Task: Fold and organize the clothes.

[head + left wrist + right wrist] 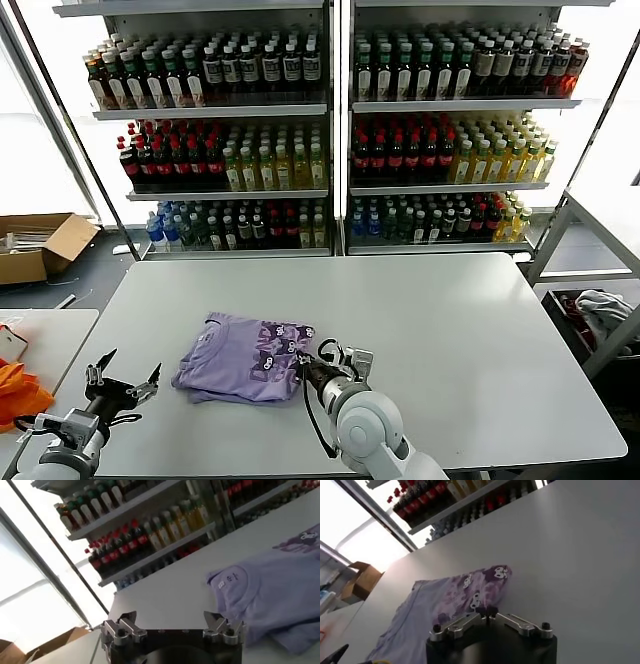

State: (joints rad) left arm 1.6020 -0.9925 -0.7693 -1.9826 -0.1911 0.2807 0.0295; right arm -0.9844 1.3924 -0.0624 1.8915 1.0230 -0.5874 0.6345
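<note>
Head view high, wrist views low; shared: T-shirt on table.

The right gripper sits with fingers pinched together at the T-shirt's right edge. The left gripper hovers left of the T-shirt, fingers spread wide.

T-shirt on table — left of centre | shelves behind

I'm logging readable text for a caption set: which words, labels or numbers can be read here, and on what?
None can be read.
T-shirt neck tag: a small mark, too blurred.
T-shirt print: graphic shapes, no legible words.
Bottle labels on the shelves: too small.
</note>
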